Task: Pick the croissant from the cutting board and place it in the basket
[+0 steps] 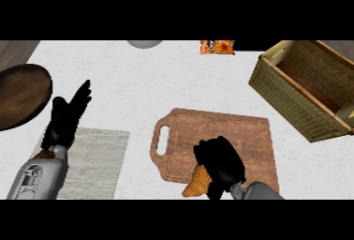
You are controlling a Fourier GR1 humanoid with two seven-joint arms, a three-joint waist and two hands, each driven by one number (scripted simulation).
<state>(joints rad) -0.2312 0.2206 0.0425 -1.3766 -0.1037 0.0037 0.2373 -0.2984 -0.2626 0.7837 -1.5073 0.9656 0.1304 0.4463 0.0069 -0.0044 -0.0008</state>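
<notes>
While the white counter (173, 75) fills most of the frame, start with the big pieces: the wicker basket (290, 101) sits tilted at the upper right, and the wooden cutting board (232, 136) lies lower centre, its handle slot toward the left. At the left edge there's a dark round wooden plate (21, 96), and below it a grey cloth (97, 159) under the left forearm. Now the action: the right hand (220, 161) is down on the board's lower part, fingers curled over the croissant (195, 183), which pokes out at the hand's lower left, right at the board's near edge. It looks like the fingers are closed round the pastry, though the hand hides most of it, so I'd call that a grasp in progress rather than a lift. The croissant's long axis runs roughly up and down the frame, leaning slightly right at the top. The basket lies up and to the right of that hand, well apart, so the carry goes diagonally across the board. The left hand (69, 117) rests open at the left, fingers straight, holding nothing, much farther from the pastry. Smallest bits: an orange packet (217, 47) and a grey bowl rim (145, 43) along the top edge.
</notes>
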